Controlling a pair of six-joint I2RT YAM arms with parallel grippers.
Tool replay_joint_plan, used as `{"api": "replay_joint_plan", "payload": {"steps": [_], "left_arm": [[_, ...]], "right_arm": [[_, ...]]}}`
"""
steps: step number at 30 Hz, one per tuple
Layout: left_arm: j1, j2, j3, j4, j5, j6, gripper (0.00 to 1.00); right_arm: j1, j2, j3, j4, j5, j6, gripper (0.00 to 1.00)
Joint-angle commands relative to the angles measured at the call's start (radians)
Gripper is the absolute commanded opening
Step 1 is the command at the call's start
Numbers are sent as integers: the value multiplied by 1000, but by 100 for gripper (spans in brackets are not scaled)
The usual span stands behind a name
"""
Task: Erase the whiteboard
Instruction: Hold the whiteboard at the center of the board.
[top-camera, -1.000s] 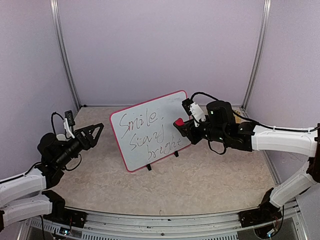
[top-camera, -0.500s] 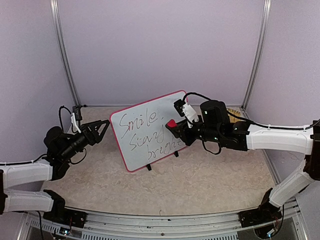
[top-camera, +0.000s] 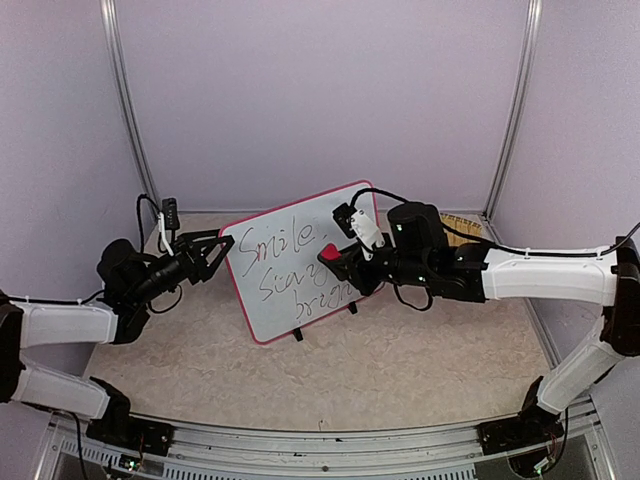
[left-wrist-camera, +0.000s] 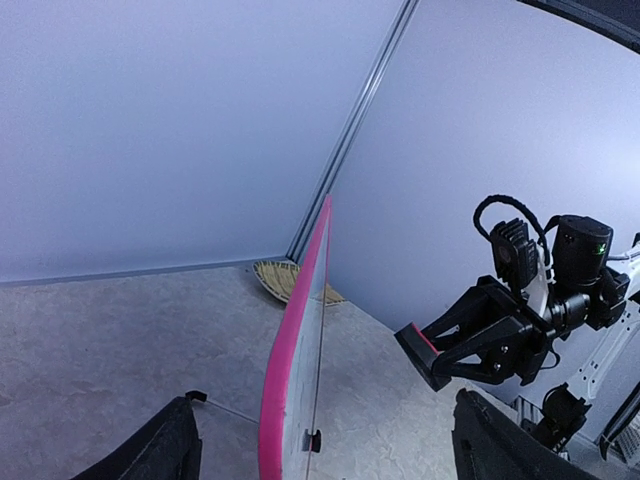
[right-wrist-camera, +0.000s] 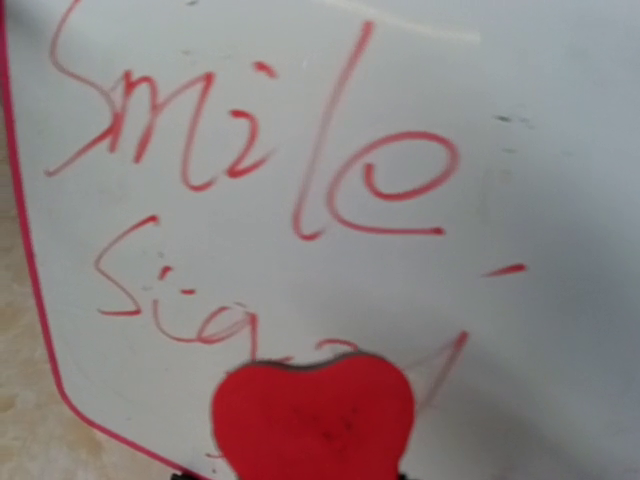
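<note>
The whiteboard (top-camera: 285, 290) stands tilted on the table in its pink-red frame, with red handwriting across it. In the left wrist view I see it edge-on (left-wrist-camera: 292, 360); in the right wrist view its face (right-wrist-camera: 520, 300) fills the frame. My right gripper (top-camera: 342, 262) is shut on a red heart-shaped eraser (top-camera: 329, 252) (right-wrist-camera: 313, 415), held in front of the lower writing. From the left wrist view the eraser (left-wrist-camera: 418, 343) hangs a short gap off the board. My left gripper (top-camera: 218, 258) is open, its fingers (left-wrist-camera: 150, 450) on either side of the board's left edge.
A woven straw-coloured mat (top-camera: 462, 222) (left-wrist-camera: 278, 280) lies at the back right behind the board. The board rests on small black feet (top-camera: 297, 335). Lilac walls and metal corner posts close in the table on three sides.
My left gripper has moved right up to the board's left edge and its jaws have narrowed a little. The right gripper has carried the eraser left across the board's face.
</note>
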Motion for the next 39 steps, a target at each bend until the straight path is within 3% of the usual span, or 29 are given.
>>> {"api": "replay_joint_plan", "payload": {"steps": [1, 11, 20, 25, 39], "left_arm": [[3, 24, 37, 85, 56, 40, 82], [36, 143, 98, 175, 195, -10, 65], [43, 209, 101, 271, 227, -38, 41], [45, 216, 92, 283, 218, -44, 33], [57, 224, 89, 266, 200, -31, 21]], "right_arm": [[28, 30, 39, 29, -15, -20, 28], [55, 50, 62, 24, 1, -29, 28], [69, 86, 101, 13, 6, -31, 28], [79, 112, 129, 2, 13, -29, 28], [106, 214, 263, -37, 102, -38, 28]]}}
